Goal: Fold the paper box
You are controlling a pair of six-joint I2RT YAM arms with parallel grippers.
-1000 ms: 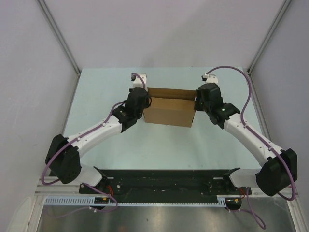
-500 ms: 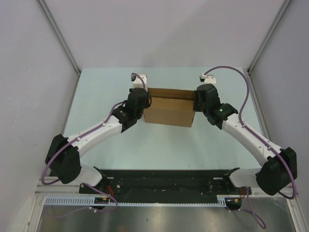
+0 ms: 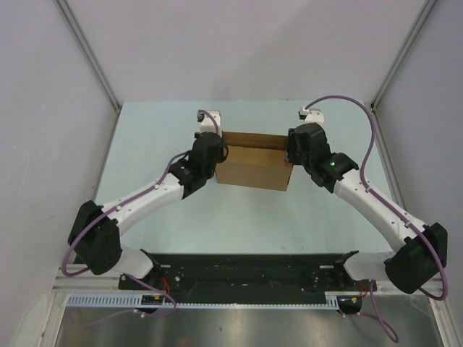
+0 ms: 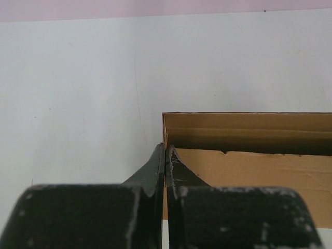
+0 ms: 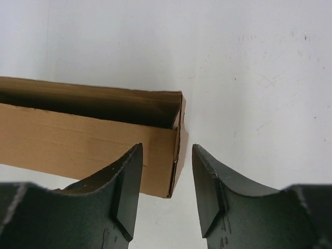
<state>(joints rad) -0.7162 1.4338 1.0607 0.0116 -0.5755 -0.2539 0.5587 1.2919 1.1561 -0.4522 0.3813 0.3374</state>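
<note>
box half-folded | left gripper pinched shut on its left wall, likely steadying it | right gripper open, straddling right wall, ungripped

**Brown paper box is held in the air, far side still open**

We see plain, unmarked cardboard shaped into a shallow rectangular box, held above the table toward its far middle. Its top panel lies level. Along the far edge we make out a dark gap beneath an upright back wall.
</note>
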